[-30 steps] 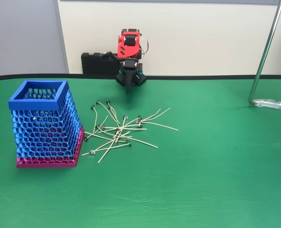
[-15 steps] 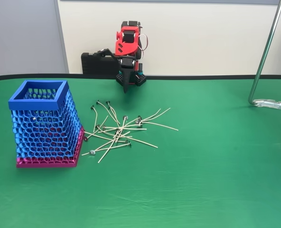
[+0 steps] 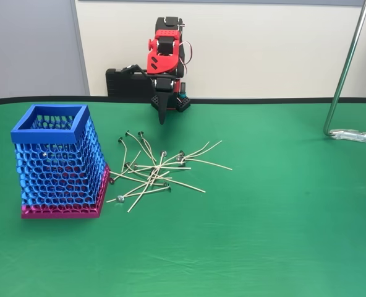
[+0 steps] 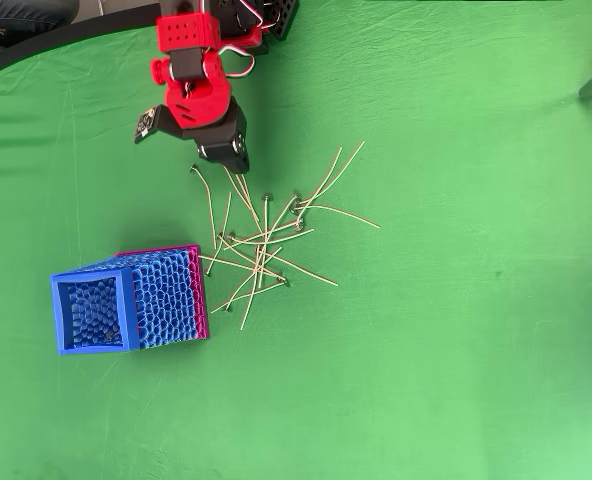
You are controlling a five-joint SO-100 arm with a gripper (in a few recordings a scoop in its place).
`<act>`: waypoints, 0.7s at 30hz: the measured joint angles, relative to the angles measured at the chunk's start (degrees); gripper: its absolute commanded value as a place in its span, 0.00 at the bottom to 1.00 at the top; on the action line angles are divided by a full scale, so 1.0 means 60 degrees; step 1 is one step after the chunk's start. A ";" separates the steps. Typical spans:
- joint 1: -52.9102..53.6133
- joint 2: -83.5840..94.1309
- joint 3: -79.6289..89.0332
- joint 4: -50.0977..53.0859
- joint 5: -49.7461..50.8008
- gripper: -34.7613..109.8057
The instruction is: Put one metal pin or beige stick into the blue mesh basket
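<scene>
Your pincer (image 3: pixel 162 117) has swung a bit left in the fixed view over the last second and the arm has straightened up some, tip hanging at the bench's (image 3: pixel 282 204) far edge, behind the sticks (image 3: pixel 155 170). So it's lining up, not reaching yet; no stick picked, task barely started. Jaws look closed to a single dark point with nothing between them. In the overhead view the pincer (image 4: pixel 228 160) sits just above the top end of the pile, near the 2 uppermost heads. The sticks (image 4: pixel 261 240) lie in a loose crossed heap on the green cloth, just right of the basket (image 3: pixel 50 124) in the fixed view, a few ends almost at its pink base. Basket stands upright, well apart from the pincer. Through the mesh you can see 1 or 2 small grey round specks, maybe pin heads inside, can't tell for sure. From overhead the basket (image 4: pixel 66 285) interior shows only mesh pattern.
</scene>
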State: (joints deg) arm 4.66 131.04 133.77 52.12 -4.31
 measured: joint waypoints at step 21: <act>0.0381 -0.3003 -0.1333 -0.0396 -0.0850 0.26</act>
State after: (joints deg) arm 6.94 113.03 125.77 49.75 -9.40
